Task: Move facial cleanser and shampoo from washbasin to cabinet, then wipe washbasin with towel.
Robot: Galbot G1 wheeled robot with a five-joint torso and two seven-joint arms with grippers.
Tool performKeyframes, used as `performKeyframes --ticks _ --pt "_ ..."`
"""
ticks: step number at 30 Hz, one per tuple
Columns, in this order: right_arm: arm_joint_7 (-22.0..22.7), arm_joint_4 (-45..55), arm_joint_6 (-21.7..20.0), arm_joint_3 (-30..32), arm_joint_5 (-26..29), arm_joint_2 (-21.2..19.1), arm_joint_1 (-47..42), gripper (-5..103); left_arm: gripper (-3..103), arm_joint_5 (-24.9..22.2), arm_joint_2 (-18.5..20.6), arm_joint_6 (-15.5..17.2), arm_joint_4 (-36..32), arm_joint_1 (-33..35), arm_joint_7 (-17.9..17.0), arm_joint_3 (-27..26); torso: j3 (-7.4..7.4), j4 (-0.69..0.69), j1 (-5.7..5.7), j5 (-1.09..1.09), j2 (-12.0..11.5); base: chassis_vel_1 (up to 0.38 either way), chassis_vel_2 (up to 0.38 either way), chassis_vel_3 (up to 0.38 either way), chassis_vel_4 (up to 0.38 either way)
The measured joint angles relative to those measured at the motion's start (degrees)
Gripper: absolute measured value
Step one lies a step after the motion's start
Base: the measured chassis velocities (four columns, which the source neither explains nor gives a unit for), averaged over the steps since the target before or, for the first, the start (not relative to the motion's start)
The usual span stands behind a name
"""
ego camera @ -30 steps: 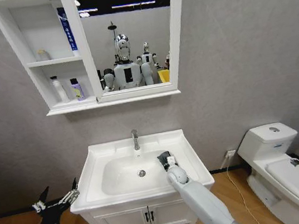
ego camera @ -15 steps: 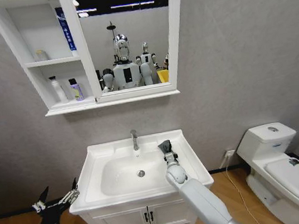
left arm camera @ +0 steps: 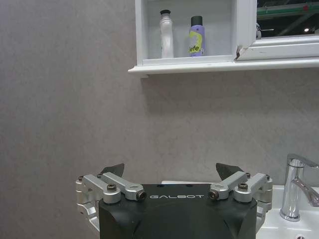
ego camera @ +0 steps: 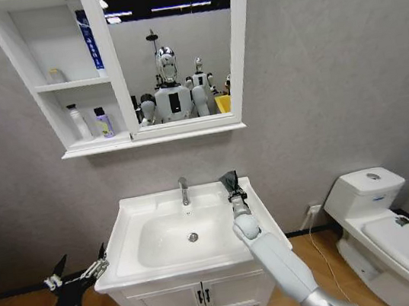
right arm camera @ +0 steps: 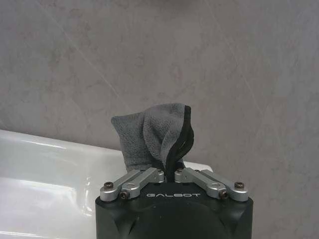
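The bottles are already up in the cabinet [ego camera: 63, 82]: a white bottle [ego camera: 77, 122] and a purple-and-yellow one [ego camera: 104, 122] stand side by side in the lowest compartment, so the wiping step looks to be the one in hand. The right gripper [ego camera: 232, 185] is clenched on the small dark grey towel [ego camera: 229, 178], which sticks up from between its fingers in a crumpled peak (the right wrist camera shows the cloth pinched tight at its lower edge). It is poised over the back rim of the washbasin [ego camera: 140, 209], at about 2 o'clock from the round drain [ego camera: 193, 237] and just to the right of the chrome tap [ego camera: 184, 190]. Whether the cloth touches the ceramic there I cannot tell. The left gripper [ego camera: 77, 276] hangs released, fingers spread, low at 9 o'clock of the vanity [ego camera: 203, 298], well apart from the work.

By my reckoning the next move calls for pressing the towel flat onto the white surface and drawing it across the rim and bowl, steering clear of the tap.
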Motion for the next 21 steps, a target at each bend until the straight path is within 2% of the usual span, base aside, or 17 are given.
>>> performKeyframes --ticks 3,11,12,14,17,18,20,21 --pt "-1.3 0.86 0.01 1.23 3.39 -1.08 -0.92 4 100 0.0 0.0 0.0 0.0 0.0 0.0 0.0 0.0 0.01 0.0 0.01 0.0 0.0 0.0 0.0 0.0" --pt "-2.55 0.78 -1.2 3.76 5.16 -2.67 -2.55 4 100 0.0 0.0 0.0 0.0 0.0 0.0 0.0 0.0 0.0 0.0 0.01 0.0 0.0 0.0 0.0 0.0" --pt "-3.61 0.32 -1.7 4.32 4.57 -2.78 -2.6 1 100 0.0 0.0 0.0 0.0 0.0 0.0 0.0 0.0 0.0 0.0 0.0 0.0 0.0 0.0 0.0 0.0" --pt "-5.22 -0.18 -1.91 4.87 3.91 -2.92 -2.59 4 100 0.0 0.0 0.0 0.0 0.0 0.0 0.0 0.0 0.0 0.0 0.0 0.0 0.0 0.0 0.0 0.0" --pt "-7.72 -2.43 -1.43 5.83 2.39 -2.92 -1.78 20 100 0.0 0.0 0.0 0.0 0.0 0.0 0.0 0.0 0.0 0.0 0.01 0.0 0.0 0.0 0.0 0.0" --pt "-7.72 -2.43 -1.43 5.83 2.39 -2.92 -1.78 20 100 0.0 0.0 0.0 0.0 0.0 0.0 0.0 0.0 0.0 0.0 0.01 0.0 0.0 0.0 0.0 0.0" --pt "-8.45 -3.5 -0.9 6.18 1.89 -2.93 -1.2 32 100 0.0 0.0 0.0 0.0 0.0 0.0 0.0 0.0 0.01 0.0 0.0 0.0 0.0 0.0 0.0 0.0" --pt "-8.45 -3.5 -0.9 6.18 1.89 -2.93 -1.2 32 100 0.0 0.0 0.0 0.0 0.0 0.0 0.0 0.0 0.01 0.0 0.0 0.0 0.0 0.0 0.0 0.0"
